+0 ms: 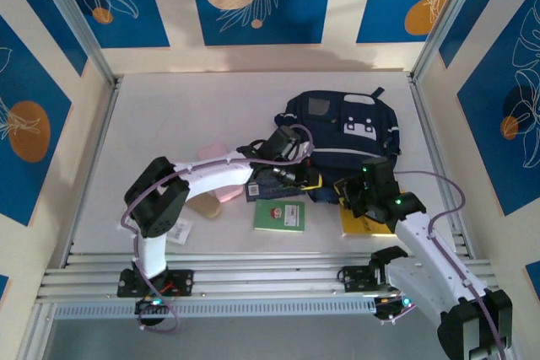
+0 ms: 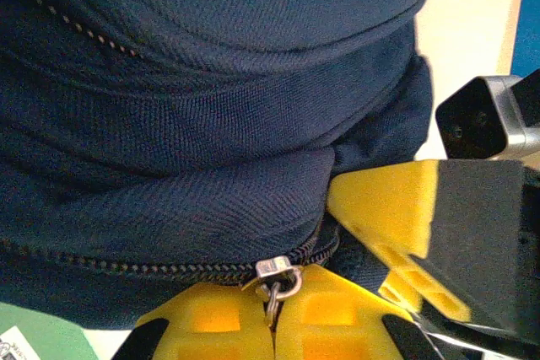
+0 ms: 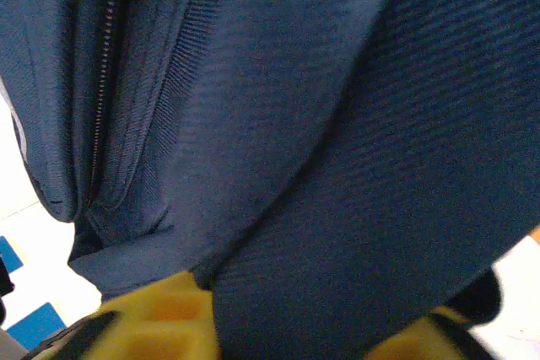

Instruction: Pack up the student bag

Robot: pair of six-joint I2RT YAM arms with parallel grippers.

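Observation:
The student bag (image 1: 346, 137), navy with a grey front patch, lies at the back right of the table. My left gripper (image 1: 295, 176) is at its near edge. Up close, its yellow fingers (image 2: 211, 318) are shut on the metal zipper pull (image 2: 275, 280) at the end of the zipper line. My right gripper (image 1: 350, 191) is just right of it, against the same edge of the bag. A thick fold of navy fabric (image 3: 337, 208) runs between its yellow fingers (image 3: 160, 318) and hides their tips. One right finger (image 2: 392, 204) presses into the cloth beside the zipper.
A green book (image 1: 279, 216) lies in front of the bag, and a yellow notebook (image 1: 364, 223) lies under my right arm. A pink item (image 1: 213, 153) and a tan one (image 1: 205, 204) sit by my left arm. Metal rails run along the near edge (image 1: 270, 280).

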